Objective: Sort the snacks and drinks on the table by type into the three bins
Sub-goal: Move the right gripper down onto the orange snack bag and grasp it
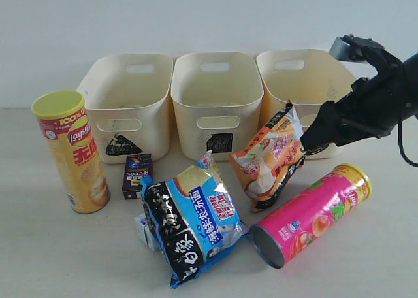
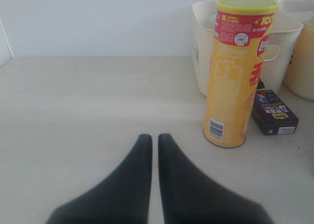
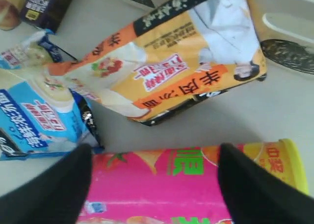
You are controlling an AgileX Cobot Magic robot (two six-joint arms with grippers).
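Worktop (image 1: 39,259): pale beige, carrying every item listed.
Left claw (image 2: 153,138): closed, its two dark fingers pressed together with nothing between them, over bare worktop; seen only in the left wrist view.
Yellow Lay's tube (image 1: 72,154): upright at far left, lid on.
Purple carton (image 1: 137,175): on the worktop just right of the yellow Lay's tube, in front of the triangle bin.
White and blue carton (image 1: 142,227): mostly hidden under the left edge of the blue bag.
Blue bag (image 1: 192,223): lying flat at front centre.
Triangle bin (image 1: 127,63), square bin (image 1: 215,57), third bin (image 1: 307,55): side by side along the back; the third bin's mark is partly hidden.
Orange bag (image 1: 271,157): tilted, in front of the square and third bins.
Pink tube (image 1: 313,213): on its side, yellow lid pointing right, near the orange bag.
Right claw (image 3: 154,153): fingers spread wide, gripping nothing, beside the orange bag's upper corner; contact cannot be told.
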